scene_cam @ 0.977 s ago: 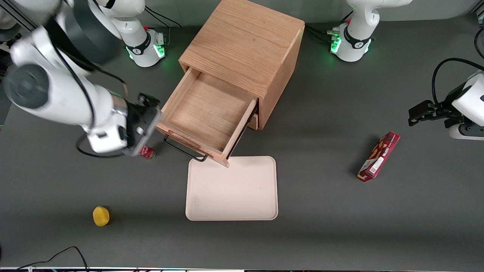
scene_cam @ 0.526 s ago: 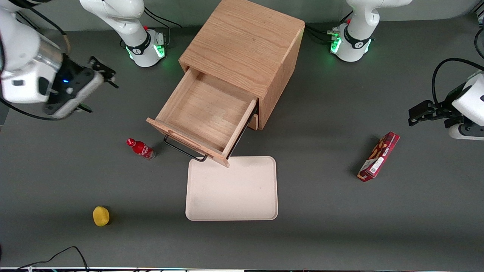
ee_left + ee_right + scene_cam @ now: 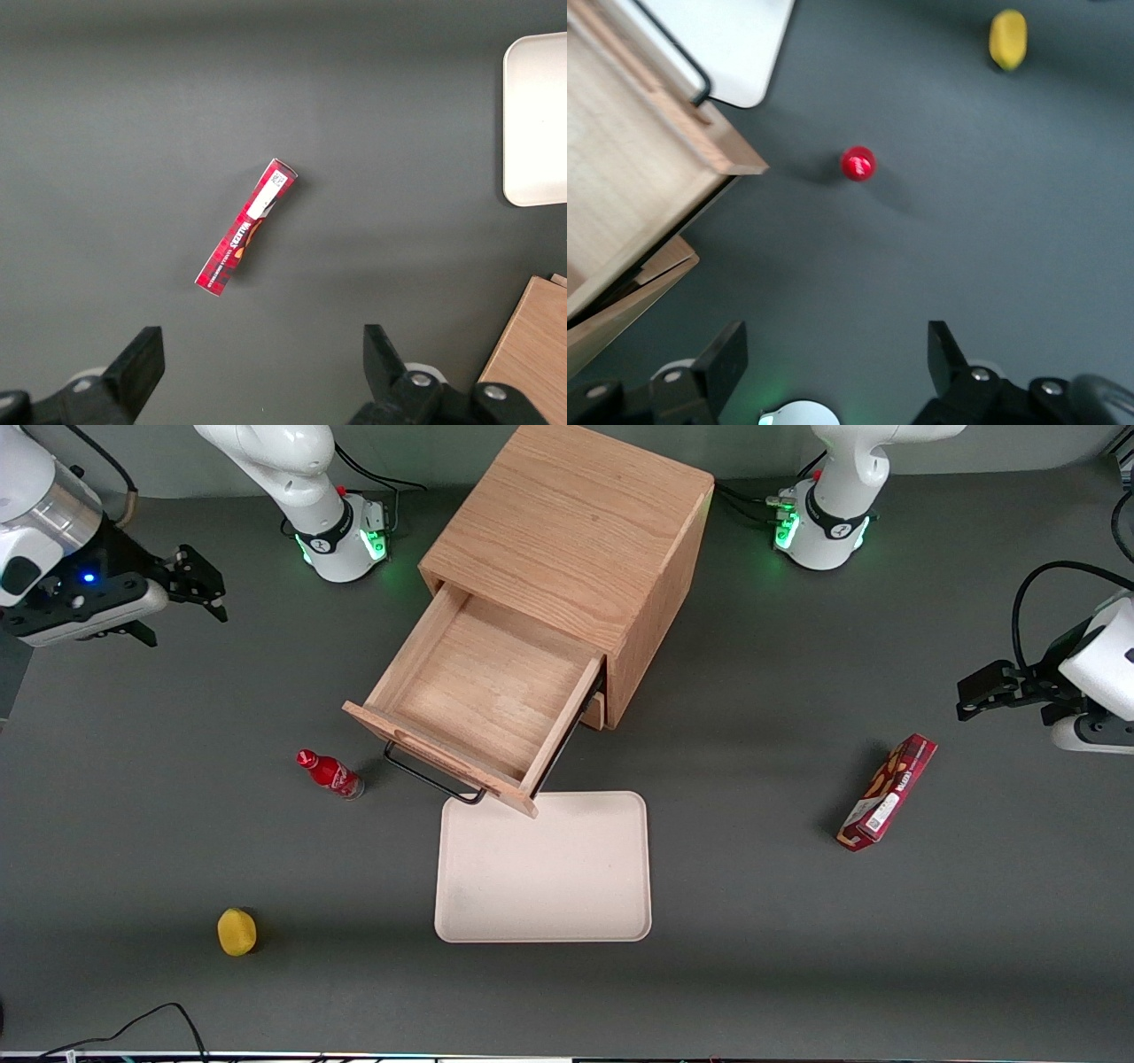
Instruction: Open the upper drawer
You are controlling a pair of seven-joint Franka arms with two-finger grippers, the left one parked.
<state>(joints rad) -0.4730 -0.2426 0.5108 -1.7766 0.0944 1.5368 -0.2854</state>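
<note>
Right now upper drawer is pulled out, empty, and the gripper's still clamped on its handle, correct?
Not quite. The upper drawer is pulled out and empty, but the gripper is open and off the handle, up above the table at the working arm's end. The front view shows it.

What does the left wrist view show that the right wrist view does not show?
Only the left wrist view shows the red snack box, lying flat on the table.

Only the right wrist view shows the pulled-out upper drawer with its black handle, the red bottle, the yellow fruit and the open gripper, which holds nothing.

Both views show part of the white tray and part of the wooden cabinet.
</note>
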